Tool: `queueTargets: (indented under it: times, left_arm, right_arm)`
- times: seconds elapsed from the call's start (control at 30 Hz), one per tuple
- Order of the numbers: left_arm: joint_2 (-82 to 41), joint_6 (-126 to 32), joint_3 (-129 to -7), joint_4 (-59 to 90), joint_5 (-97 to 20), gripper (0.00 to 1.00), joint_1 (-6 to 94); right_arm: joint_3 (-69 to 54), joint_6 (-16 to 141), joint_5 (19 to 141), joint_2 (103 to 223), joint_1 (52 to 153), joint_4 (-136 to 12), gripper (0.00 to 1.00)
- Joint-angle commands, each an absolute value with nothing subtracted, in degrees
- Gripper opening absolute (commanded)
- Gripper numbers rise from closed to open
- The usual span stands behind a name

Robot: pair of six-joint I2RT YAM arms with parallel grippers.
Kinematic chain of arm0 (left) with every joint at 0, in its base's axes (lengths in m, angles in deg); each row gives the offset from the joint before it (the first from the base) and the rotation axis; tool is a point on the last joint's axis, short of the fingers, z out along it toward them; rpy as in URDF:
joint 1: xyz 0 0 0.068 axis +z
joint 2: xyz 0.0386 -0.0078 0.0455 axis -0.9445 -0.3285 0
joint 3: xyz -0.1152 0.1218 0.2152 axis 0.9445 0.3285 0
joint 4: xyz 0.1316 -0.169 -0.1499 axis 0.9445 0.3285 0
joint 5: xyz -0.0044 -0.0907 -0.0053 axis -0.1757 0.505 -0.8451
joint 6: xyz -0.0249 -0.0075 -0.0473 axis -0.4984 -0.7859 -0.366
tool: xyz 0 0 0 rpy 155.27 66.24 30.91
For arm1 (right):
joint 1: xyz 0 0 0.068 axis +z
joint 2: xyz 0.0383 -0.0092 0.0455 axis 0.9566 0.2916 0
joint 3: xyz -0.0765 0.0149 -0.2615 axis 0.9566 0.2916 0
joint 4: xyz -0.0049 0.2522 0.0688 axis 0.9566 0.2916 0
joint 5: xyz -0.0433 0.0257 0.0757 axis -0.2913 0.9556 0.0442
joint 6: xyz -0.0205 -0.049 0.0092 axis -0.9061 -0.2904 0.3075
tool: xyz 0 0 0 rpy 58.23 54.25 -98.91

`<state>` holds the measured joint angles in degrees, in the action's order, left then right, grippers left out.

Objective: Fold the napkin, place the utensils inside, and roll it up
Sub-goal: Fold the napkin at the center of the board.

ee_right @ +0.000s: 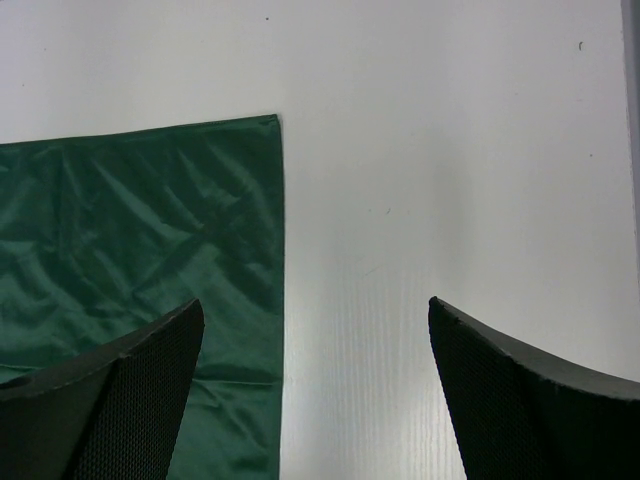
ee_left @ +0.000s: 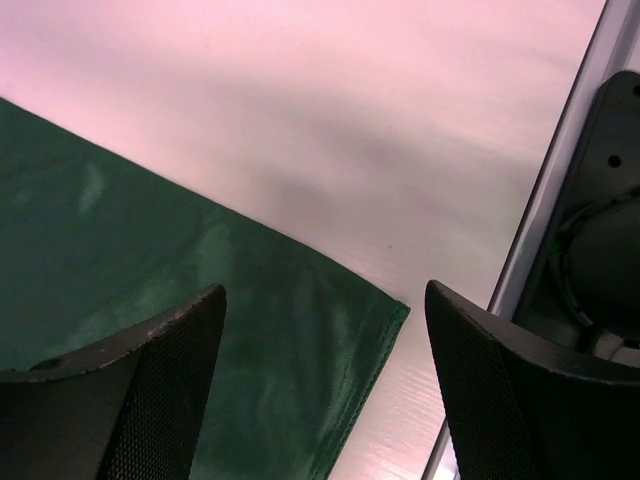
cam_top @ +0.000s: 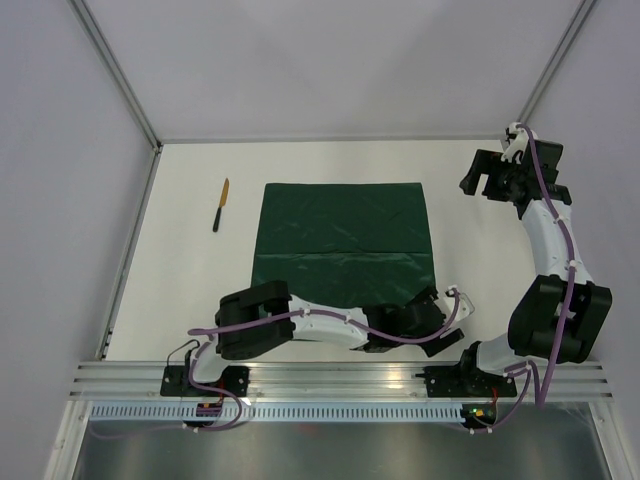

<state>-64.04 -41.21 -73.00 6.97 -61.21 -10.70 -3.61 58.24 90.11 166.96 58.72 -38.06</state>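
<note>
**Green napkin (cam_top: 343,235) flat on the table, fold about to start**

Green cloth lies spread in the middle of the white table (cam_top: 480,260), with a crease running across it from side to side. Whether it is already doubled over I cannot tell. One thin utensil (cam_top: 220,205), orange-yellow at its far end and dark at its near end, lies apart from the napkin on its left, touching nothing.

The left gripper (ee_left: 322,295) reaches across low to the napkin's near right corner (ee_left: 400,305). Its jaws stand apart and hold nothing, one finger over the cloth and the other over bare table. The right gripper (cam_top: 490,180) hangs off the napkin's far right corner, jaws wide and empty.

By my reading the folding step is in hand. The next move calls for the left fingers to come down on that corner, pinch only the thin fabric, then lift and carry it over without dragging the whole napkin along. The cloth looks slick, so a shallow pinch may slip.

No bowl, tray or box is in view. Nothing lies on the napkin yet.
</note>
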Motion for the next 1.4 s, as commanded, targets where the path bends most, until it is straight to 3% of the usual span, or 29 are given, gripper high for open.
queueTargets:
  times: [0.0,0.37,0.67,1.37]
  left_arm:
    - [-65.80,-39.24,-75.07,5.51,-60.25,0.83,-11.71]
    - [-69.49,-36.69,-75.42,4.99,-61.74,0.77,-13.73]
    - [-70.72,-36.78,-75.07,5.25,-62.70,0.65,-13.82]
    - [-71.43,-36.78,-75.77,5.16,-62.88,0.17,-13.12]
  right_arm:
    - [-3.52,60.44,90.26,165.89,58.28,-36.93,0.98]
    - [-3.35,60.62,90.53,165.97,58.11,-36.93,0.98]
    - [-3.35,60.79,91.05,166.06,58.11,-36.84,0.98]
    - [-3.35,60.79,92.55,166.24,58.02,-36.31,0.96]
